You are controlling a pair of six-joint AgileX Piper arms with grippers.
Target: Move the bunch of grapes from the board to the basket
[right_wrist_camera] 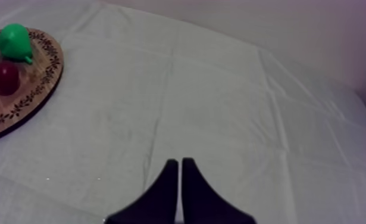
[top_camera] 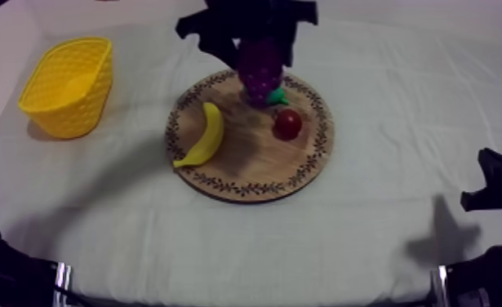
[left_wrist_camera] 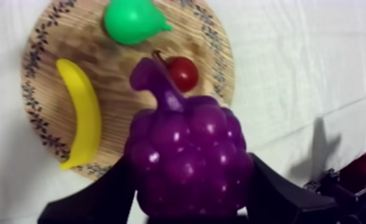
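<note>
My left gripper [left_wrist_camera: 191, 205] is clamped on the bunch of grapes [left_wrist_camera: 188, 158], holding it over the far part of the wooden board [top_camera: 250, 167], by the pear [left_wrist_camera: 131, 21] and the small red fruit [top_camera: 287, 123]. A banana [top_camera: 207, 137] lies on the board's left side. The yellow basket [top_camera: 68, 86] stands far left, well apart. My right gripper [right_wrist_camera: 180, 173] has its fingers together over the cloth [right_wrist_camera: 221, 89] at the right.

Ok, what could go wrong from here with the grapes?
The bunch of grapes is gripped at its sides by the left jaws, so it could slip and drop onto the pear or small red fruit on the wooden board. Swinging toward the yellow basket, a low carry might knock the banana or clip the basket's rim.
</note>
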